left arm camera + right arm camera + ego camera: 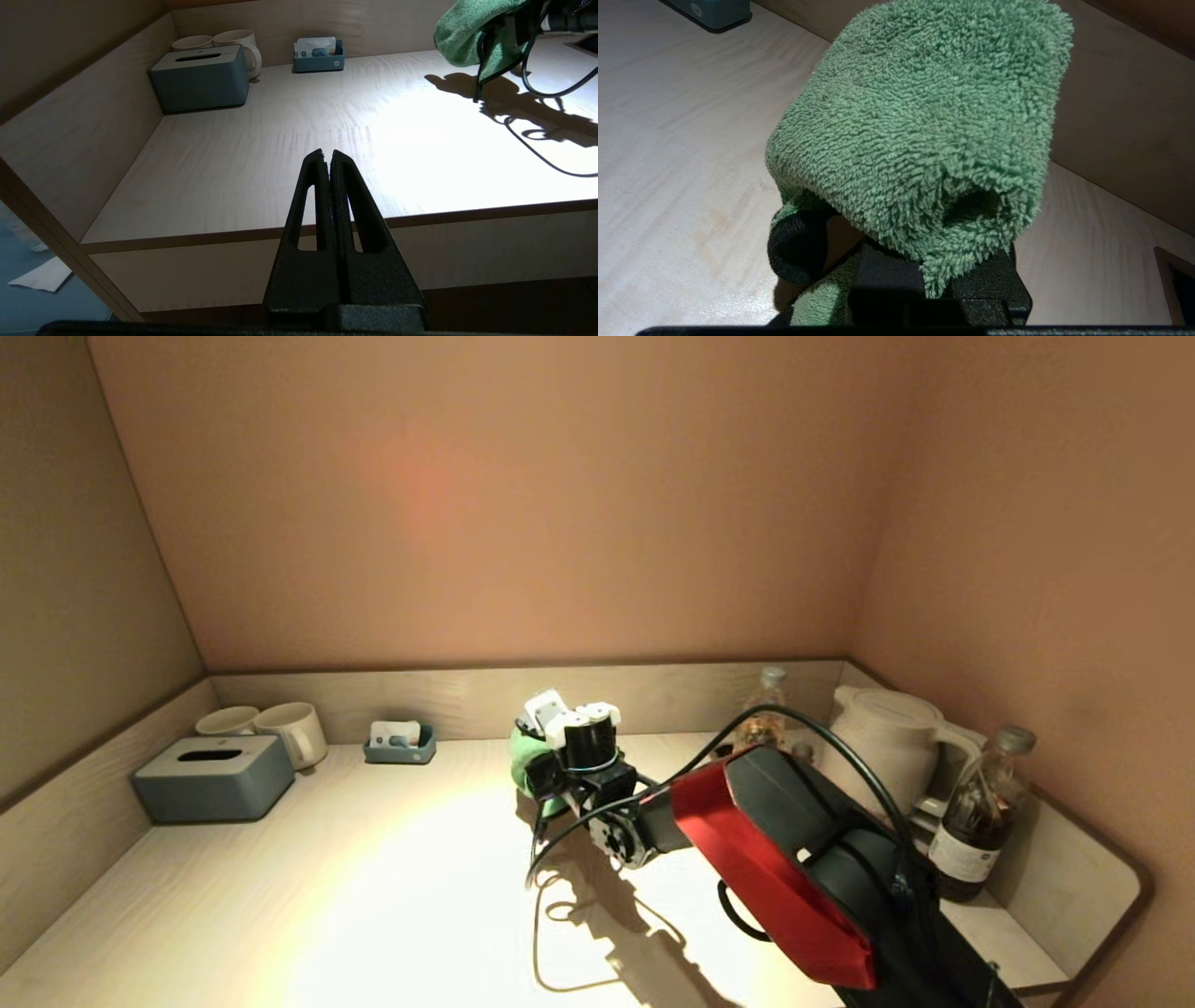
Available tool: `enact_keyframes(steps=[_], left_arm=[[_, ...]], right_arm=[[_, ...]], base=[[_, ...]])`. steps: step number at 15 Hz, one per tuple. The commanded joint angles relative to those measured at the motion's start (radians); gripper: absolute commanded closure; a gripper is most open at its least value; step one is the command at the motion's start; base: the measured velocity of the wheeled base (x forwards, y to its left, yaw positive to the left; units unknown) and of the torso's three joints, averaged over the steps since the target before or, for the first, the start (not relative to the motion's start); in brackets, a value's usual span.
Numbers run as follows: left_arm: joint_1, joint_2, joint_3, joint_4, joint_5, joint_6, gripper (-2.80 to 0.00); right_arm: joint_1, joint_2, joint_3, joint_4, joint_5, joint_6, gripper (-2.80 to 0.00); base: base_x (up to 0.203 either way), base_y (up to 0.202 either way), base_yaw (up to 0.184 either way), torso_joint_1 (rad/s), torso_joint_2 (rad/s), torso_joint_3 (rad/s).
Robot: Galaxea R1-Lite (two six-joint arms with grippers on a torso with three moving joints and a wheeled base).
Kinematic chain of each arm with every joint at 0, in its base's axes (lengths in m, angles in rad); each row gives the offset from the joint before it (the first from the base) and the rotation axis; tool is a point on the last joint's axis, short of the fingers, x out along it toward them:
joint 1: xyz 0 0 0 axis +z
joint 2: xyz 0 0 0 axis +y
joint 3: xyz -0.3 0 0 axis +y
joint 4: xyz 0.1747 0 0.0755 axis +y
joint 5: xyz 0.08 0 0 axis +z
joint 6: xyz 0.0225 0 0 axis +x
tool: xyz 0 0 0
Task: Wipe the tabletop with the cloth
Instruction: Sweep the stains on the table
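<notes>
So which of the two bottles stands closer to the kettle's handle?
The dark bottle at the table's right edge, beside the kettle handle; the other bottle stands behind the right arm.

We count two mugs, first (227, 720) and second (294, 732), touching at 10 o'clock on the tabletop (373, 877). One tissue box (213, 777) sits just in front of them. One small tray (400, 746) at 11 o'clock holds packets; we cannot tell their number. One cloth (528, 765), green, at 12 o'clock. One kettle (887, 733) at 2 o'clock. Two bottles: one (766, 719) just left of the kettle, one (980, 826) at 3 o'clock. Two grippers: right (546, 775), left (327, 156).
</notes>
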Motion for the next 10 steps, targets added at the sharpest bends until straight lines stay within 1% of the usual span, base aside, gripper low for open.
enact_keyframes(steps=[1, 4, 10], left_arm=[[0.0, 0.0, 0.0, 0.0, 0.0, 0.0, 0.0], [0.0, 0.0, 0.0, 0.0, 0.0, 0.0, 0.0], [0.0, 0.0, 0.0, 0.0, 0.0, 0.0, 0.0]], right_arm=[[-0.004, 0.057, -0.031, -0.003, -0.001, -0.004, 0.0], [0.0, 0.108, -0.064, -0.005, 0.001, -0.029, 0.0], [0.029, 0.13, -0.065, -0.001, 0.004, -0.065, 0.0]], base=[[0.0, 0.0, 0.0, 0.0, 0.0, 0.0], [0.0, 0.0, 0.0, 0.0, 0.0, 0.0], [0.0, 0.0, 0.0, 0.0, 0.0, 0.0]])
